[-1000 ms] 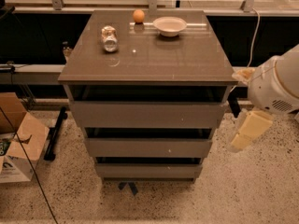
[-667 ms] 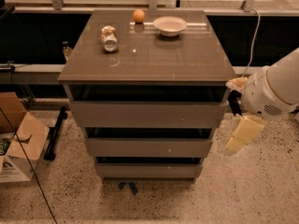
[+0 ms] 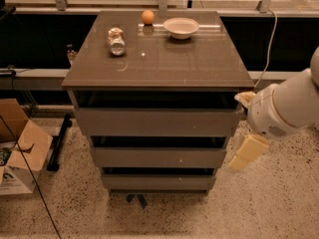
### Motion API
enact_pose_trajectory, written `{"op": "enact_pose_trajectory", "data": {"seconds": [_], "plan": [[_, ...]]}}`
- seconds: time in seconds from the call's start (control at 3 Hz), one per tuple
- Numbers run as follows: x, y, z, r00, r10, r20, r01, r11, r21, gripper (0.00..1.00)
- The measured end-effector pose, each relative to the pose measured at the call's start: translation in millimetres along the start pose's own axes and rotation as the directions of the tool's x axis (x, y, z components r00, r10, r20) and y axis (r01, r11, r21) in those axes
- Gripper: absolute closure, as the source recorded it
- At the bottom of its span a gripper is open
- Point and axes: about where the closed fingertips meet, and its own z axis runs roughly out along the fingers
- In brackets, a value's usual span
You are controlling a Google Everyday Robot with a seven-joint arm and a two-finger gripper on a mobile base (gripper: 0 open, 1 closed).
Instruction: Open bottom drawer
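I am at the getting-close step: my gripper (image 3: 248,153) hangs low by the right side of the cabinet (image 3: 159,63), near the corner of the middle drawer (image 3: 158,157), touching nothing, and it is wide open. The bottom drawer (image 3: 158,182) is the lowest, thinnest front, right down by the floor (image 3: 269,208), and it looks pushed in. Next I think I must go lower and move left to the dark gap (image 3: 158,171) above that front, then hook its top edge and pull it toward me.
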Motion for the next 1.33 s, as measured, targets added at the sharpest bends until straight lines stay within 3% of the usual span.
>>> {"op": "enact_pose_trajectory", "data": {"seconds": [0.33, 0.67, 1.33], "plan": [[-3.1, 7.5, 20.4, 1.0, 0.005, 0.022, -0.006, 0.9995, 0.032, 0.0], [7.3, 16.8, 60.6, 0.998, 0.03, 0.048, -0.031, 0.9987, 0.039, 0.0], [36.4, 25.5, 126.3, 0.992, 0.098, 0.075, -0.098, 0.9951, 0.003, 0.0]]}}
